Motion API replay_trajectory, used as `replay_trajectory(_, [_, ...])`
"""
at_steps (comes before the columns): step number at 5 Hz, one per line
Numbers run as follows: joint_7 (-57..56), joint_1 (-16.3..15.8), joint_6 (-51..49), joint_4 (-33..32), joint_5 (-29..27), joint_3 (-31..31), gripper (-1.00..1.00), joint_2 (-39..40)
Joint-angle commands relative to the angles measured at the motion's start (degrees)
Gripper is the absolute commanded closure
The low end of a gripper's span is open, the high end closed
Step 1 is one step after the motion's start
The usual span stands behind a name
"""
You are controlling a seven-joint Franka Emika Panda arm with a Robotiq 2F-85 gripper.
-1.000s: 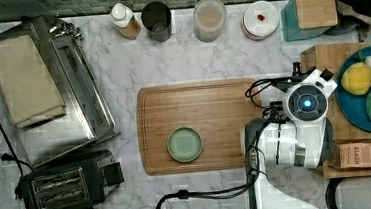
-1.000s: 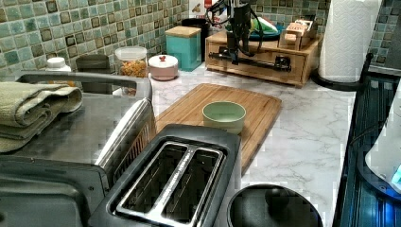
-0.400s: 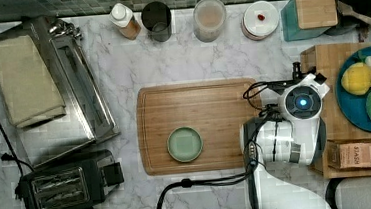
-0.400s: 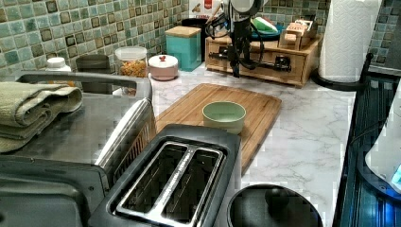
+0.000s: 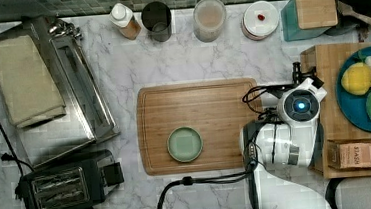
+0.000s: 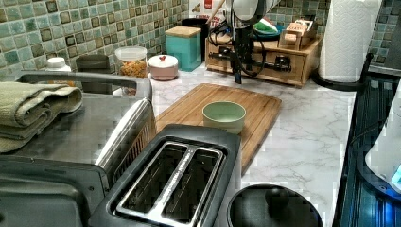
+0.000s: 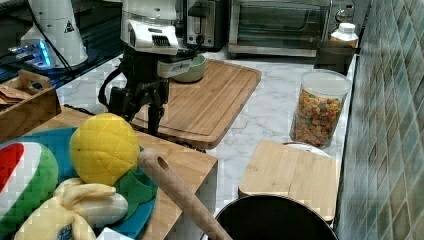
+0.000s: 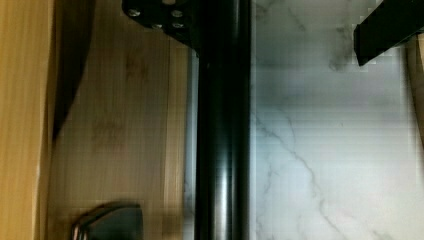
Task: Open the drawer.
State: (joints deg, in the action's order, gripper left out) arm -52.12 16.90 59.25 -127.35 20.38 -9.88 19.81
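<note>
The drawer (image 6: 283,71) sits in a bamboo box at the back of the left view, and its long black bar handle (image 6: 267,60) runs across the front panel. My gripper (image 6: 243,66) hangs down in front of that panel, level with the handle. In the wrist view the handle (image 8: 222,140) runs between the two black fingers (image 8: 165,17) of the open gripper (image 8: 277,22). One finger is right beside the bar and the other stands well apart. Bamboo of the drawer (image 8: 125,125) lies on one side of the bar and marble on the other. In the right view the gripper (image 7: 142,112) hangs at the box's edge.
A bamboo cutting board (image 5: 199,118) with a green bowl (image 5: 184,144) lies just to the arm's left in the top view. A blue plate of toy fruit (image 5: 368,90) rests on the box top. Jars (image 5: 210,18) line the tiled wall. A paper towel roll (image 6: 347,38) stands beside the box.
My gripper has come down in front of the drawer, from above the box top to the handle's height.
</note>
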Motion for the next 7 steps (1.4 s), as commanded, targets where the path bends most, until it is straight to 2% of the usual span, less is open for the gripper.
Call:
replay_trajectory(1, [-4.32, -0.39, -7.53, 2.61, -10.84, 6.76, -1.00, -2.00])
replay_trajectory(2, [0.22, -3.58, -10.47, 3.97, -13.09, 9.14, -1.00, -0.89])
replay_trajectory(3, [7.18, -7.50, -4.24, -0.02, -12.47, 9.99, -1.00, -1.48])
replay_trajectory(5, [11.72, -12.09, -5.23, -2.22, -13.82, 13.64, -1.00, -3.22])
replay_trajectory(7, [15.62, -14.50, -7.54, -2.05, -15.27, 18.57, -1.00, -4.73])
